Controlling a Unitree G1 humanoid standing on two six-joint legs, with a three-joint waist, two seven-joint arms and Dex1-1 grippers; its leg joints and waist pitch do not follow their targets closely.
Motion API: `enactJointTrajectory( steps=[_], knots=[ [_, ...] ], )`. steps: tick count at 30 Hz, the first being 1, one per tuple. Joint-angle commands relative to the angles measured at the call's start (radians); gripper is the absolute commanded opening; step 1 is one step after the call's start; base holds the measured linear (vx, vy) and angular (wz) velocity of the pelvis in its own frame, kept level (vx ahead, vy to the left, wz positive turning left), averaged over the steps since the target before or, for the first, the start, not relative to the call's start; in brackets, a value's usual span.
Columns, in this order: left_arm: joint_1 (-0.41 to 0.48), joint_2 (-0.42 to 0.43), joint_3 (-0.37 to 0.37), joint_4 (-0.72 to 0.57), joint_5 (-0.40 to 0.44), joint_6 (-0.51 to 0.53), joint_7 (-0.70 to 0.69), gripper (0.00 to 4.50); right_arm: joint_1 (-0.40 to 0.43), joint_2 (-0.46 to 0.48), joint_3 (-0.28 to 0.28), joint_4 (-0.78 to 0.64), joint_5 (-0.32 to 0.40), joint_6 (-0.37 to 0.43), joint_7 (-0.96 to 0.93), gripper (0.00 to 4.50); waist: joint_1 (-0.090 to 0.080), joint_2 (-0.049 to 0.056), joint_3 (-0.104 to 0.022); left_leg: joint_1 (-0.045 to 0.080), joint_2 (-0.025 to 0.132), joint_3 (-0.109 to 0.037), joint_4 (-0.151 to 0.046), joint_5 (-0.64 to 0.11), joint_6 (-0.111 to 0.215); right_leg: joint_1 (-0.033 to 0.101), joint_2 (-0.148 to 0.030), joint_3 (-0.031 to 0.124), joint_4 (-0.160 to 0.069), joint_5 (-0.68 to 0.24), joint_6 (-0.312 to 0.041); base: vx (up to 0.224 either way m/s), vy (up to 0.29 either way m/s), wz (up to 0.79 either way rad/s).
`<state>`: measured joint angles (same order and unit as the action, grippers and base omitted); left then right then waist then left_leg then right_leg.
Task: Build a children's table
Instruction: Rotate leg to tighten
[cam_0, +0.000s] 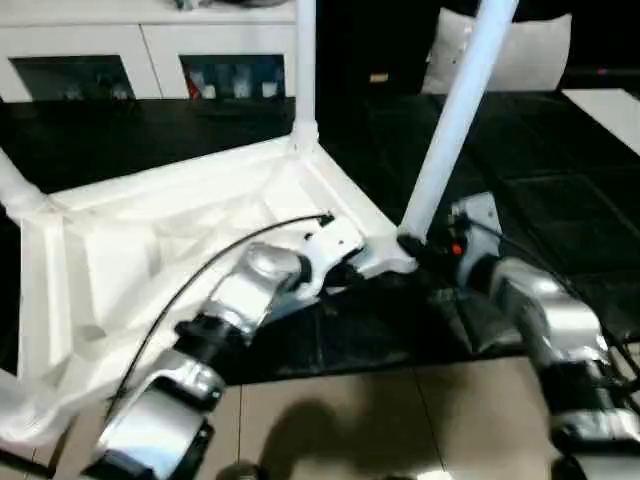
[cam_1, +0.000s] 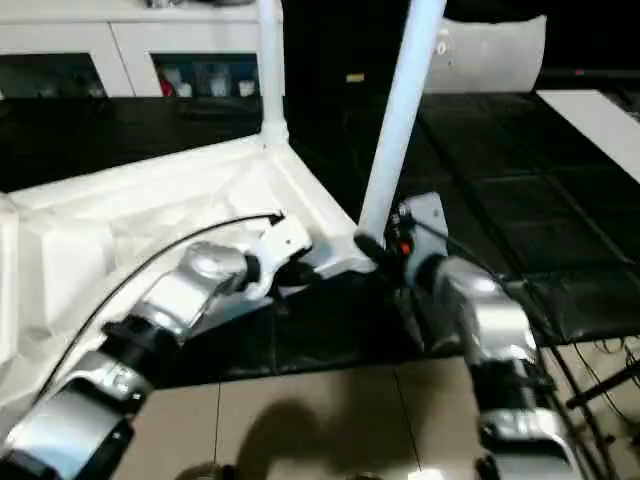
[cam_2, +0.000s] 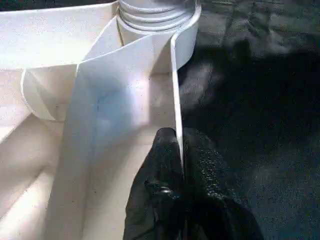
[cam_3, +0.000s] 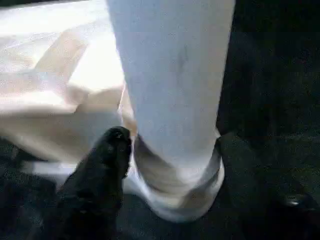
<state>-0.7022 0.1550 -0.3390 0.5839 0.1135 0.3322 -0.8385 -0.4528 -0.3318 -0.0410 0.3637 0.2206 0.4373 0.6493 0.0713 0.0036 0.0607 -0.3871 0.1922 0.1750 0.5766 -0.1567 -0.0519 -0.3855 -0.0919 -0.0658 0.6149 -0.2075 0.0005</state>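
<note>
Upside-down white table (cam_0: 150, 250) lying on the black-covered table top (cam_0: 520, 200), ribbed underside up. Far leg (cam_0: 305, 60) standing upright in its corner socket, near leg (cam_0: 455, 115) leaning in the corner socket (cam_3: 175, 195) nearest the robot. Left hand (cam_2: 177, 165) pinched tight on the thin side wall of the table, one finger either side. Right hand (cam_3: 170, 160) wrapped round the near leg's base, fingers (cam_3: 107, 155) touching it. White cabinet (cam_0: 150, 60) beyond, against the far edge.
</note>
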Motion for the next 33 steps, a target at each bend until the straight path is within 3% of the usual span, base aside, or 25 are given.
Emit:
enactJointTrajectory(
  steps=[1, 6, 7, 8, 15, 16, 24, 33],
  knots=[
    [0.005, 0.028, -0.013, -0.029, -0.010, -0.080, -0.065, 0.00, 0.018, -0.033, 0.034, -0.018, 0.008, -0.027, 0.093, 3.25, 0.007, -0.007, -0.070, 0.016, 0.031, -0.006, -0.052, -0.142, 0.082, 0.052, -0.051, 0.037, -0.068, 0.004, -0.261, 0.000, 0.000, 0.00],
    [0.016, 0.083, -0.018, -0.017, -0.033, -0.172, -0.173, 0.00, 0.039, -0.126, 0.076, -0.043, -0.002, -0.080, 0.256, 3.71, 0.017, -0.005, -0.067, 0.020, 0.036, -0.006, -0.055, -0.170, 0.071, 0.049, -0.053, 0.039, -0.070, -0.046, -0.259, 0.000, 0.000, 0.00],
    [0.022, 0.108, -0.025, -0.018, -0.044, -0.209, -0.230, 0.00, 0.039, -0.161, 0.088, -0.051, 0.001, -0.083, 0.314, 3.71, 0.019, -0.014, -0.068, 0.018, 0.034, -0.006, -0.055, -0.164, 0.074, 0.050, -0.052, 0.038, -0.070, -0.039, -0.260, 0.000, 0.000, 0.00],
    [0.026, 0.125, -0.031, -0.021, -0.052, -0.223, -0.268, 0.00, 0.038, -0.183, 0.098, -0.055, 0.005, -0.087, 0.353, 3.71, 0.023, -0.009, -0.068, 0.019, 0.036, -0.006, -0.054, -0.161, 0.079, 0.050, -0.053, 0.039, -0.066, -0.034, -0.263, 0.000, 0.000, 0.00],
    [0.044, 0.197, -0.074, -0.041, -0.068, -0.341, -0.458, 0.00, 0.035, -0.247, 0.136, -0.068, 0.056, -0.132, 0.573, 3.71, 0.042, -0.011, -0.066, 0.023, 0.043, -0.002, -0.054, -0.170, 0.085, 0.042, -0.058, 0.040, -0.065, -0.067, -0.270, 0.000, 0.000, 0.00],
    [0.045, 0.207, -0.082, -0.045, -0.069, -0.356, -0.482, 0.00, 0.035, -0.252, 0.143, -0.072, 0.065, -0.141, 0.603, 3.44, 0.044, -0.010, -0.067, 0.023, 0.044, -0.002, -0.054, -0.171, 0.083, 0.041, -0.058, 0.039, -0.064, -0.068, -0.270, 0.000, 0.000, 0.00],
    [0.038, 0.228, -0.094, -0.037, -0.069, -0.412, -0.546, 0.00, 0.047, -0.279, 0.181, -0.111, 0.117, -0.063, 0.743, 2.79, 0.056, -0.014, -0.066, 0.023, 0.045, -0.002, -0.056, -0.170, 0.080, 0.041, -0.059, 0.040, -0.062, -0.079, -0.267, 0.000, 0.000, 0.00],
    [0.032, 0.230, -0.094, -0.018, -0.073, -0.432, -0.557, 0.00, 0.055, -0.290, 0.196, -0.117, 0.128, -0.041, 0.769, 2.15, 0.064, -0.016, -0.068, 0.023, 0.044, -0.002, -0.054, -0.155, 0.074, 0.040, -0.059, 0.040, -0.060, -0.073, -0.265, 0.000, 0.000, 0.00]
  ],
)
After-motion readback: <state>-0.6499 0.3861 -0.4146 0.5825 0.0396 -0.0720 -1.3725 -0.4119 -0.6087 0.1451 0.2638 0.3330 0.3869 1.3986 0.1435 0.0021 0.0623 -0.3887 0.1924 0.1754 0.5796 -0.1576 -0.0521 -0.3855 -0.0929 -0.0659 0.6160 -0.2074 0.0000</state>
